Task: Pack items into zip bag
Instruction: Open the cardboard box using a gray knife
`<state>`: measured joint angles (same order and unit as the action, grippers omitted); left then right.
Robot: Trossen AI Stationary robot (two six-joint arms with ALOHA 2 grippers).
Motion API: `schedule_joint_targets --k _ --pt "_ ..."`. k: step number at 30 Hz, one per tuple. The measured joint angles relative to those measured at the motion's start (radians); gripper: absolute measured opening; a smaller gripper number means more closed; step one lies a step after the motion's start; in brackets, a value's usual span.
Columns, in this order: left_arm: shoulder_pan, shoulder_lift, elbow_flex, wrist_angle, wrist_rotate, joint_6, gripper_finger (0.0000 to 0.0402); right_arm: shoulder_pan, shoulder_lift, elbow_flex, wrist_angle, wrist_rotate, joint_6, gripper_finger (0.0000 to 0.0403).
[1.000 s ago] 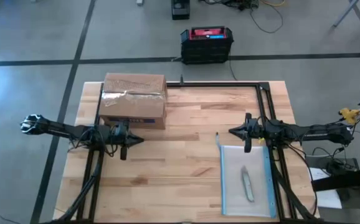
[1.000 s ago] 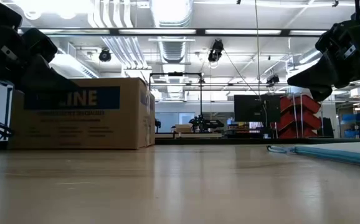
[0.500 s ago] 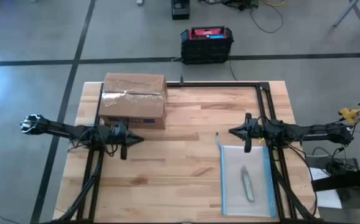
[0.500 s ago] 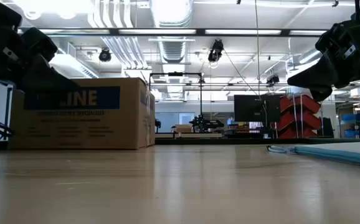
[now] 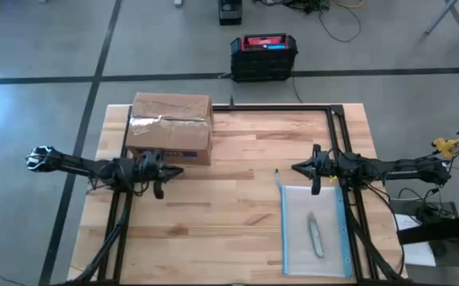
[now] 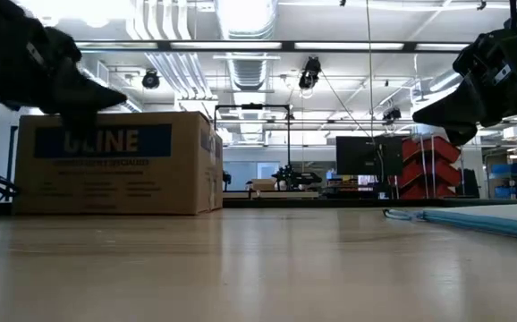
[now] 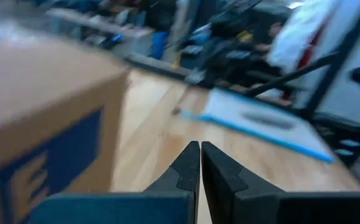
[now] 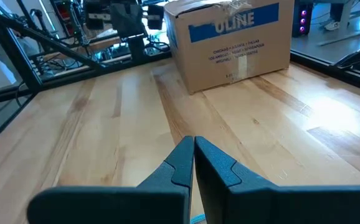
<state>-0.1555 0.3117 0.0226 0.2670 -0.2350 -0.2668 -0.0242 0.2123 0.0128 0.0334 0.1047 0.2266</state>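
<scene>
While both arms reach in over the wooden table from its two sides, neither holds anything. The left gripper hangs above the left part of the table, just on the near side of the brown ULINE cardboard box, and in the left wrist view its two dark fingers are pressed together with nothing between them. That view also takes in a face of the box close by on one side and the zip bag farther off across the wood. The right gripper hovers above the right part of the table, just beyond the far end of the zip bag, its tips pointing toward the middle of the table; in the right wrist view its fingers are likewise closed on each other and empty, aimed across bare boards toward the box and the other arm beyond. The zip bag lies flat at the near right of the table, its long blue strip running along its right edge, and one pale, elongated item lies inside its outline. From the low view the bag shows only as a thin blue-edged sheet on the right, with the box standing on the left.
</scene>
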Motion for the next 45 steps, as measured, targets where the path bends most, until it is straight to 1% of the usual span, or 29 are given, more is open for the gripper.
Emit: schedule_joint_targets --k 2,5,7,9,11,13,15,16,17,19,27,28,30,33,35,37,42,45 --pt "-0.001 0.011 0.046 0.007 0.021 0.017 0.0000 0.000 0.000 0.000 0.000 0.000 0.000 0.0000" --pt "-0.001 0.045 0.142 0.003 0.004 0.070 0.0000 0.000 0.000 0.000 0.000 0.000 0.000 0.0000" --pt "-0.001 0.085 0.216 -0.003 -0.010 0.144 0.0000 0.000 0.000 0.000 0.000 0.000 0.000 0.0000" --pt "-0.001 0.127 0.288 -0.035 -0.050 0.228 0.0000 0.000 0.000 0.000 0.000 0.000 0.000 0.0000" --pt "0.001 0.177 0.356 -0.064 -0.153 0.304 0.0000 0.000 0.000 0.000 0.000 0.000 0.000 0.0000" --pt "0.003 0.231 0.417 -0.068 -0.312 0.372 0.0000 0.000 0.000 0.000 0.000 0.000 0.000 0.0000" --pt "0.008 0.288 0.473 -0.069 -0.480 0.399 0.0000 0.000 0.000 0.000 0.000 0.000 0.000 0.0000" --pt "0.015 0.317 0.497 -0.068 -0.546 0.406 0.0000 0.000 0.000 0.000 0.000 0.000 0.000 0.0000" --pt "0.023 0.346 0.518 -0.067 -0.601 0.411 0.0000 0.000 0.000 0.000 0.000 0.000 0.000 0.0000" --pt "0.048 0.406 0.549 -0.066 -0.648 0.413 0.0000 0.000 0.000 0.000 0.000 0.000 0.000 0.0000" --pt "0.225 0.662 0.612 -0.004 -0.652 0.398 0.0000 0.000 0.000 0.000 0.000 0.000 0.000 0.0000" --pt "0.249 0.688 0.617 0.006 -0.639 0.396 0.0000 0.000 0.000 0.000 0.000 0.000 0.000 0.0000" --pt "0.292 0.734 0.616 0.055 -0.589 0.389 0.0000 0.000 0.000 0.000 0.000 0.000 0.000 0.0000" --pt "0.330 0.785 0.583 0.204 -0.452 0.386 0.0000 0.000 0.000 0.000 0.000 0.000 0.000 0.0000" --pt "0.338 0.815 0.566 0.280 -0.407 0.389 0.0000 0.000 0.000 0.000 0.000 0.000 0.000 0.0000" --pt "0.339 0.836 0.549 0.318 -0.418 0.414 0.0000 0.000 0.000 0.000 0.001 0.000 0.000 0.0000" --pt "0.339 0.875 0.511 0.344 -0.535 0.445 0.0000 0.000 0.000 0.000 0.000 0.000 0.000 0.0000" --pt "0.339 0.873 0.468 0.382 -0.574 0.447 0.0000 0.000 0.000 0.000 0.001 0.000 0.000 0.0000"
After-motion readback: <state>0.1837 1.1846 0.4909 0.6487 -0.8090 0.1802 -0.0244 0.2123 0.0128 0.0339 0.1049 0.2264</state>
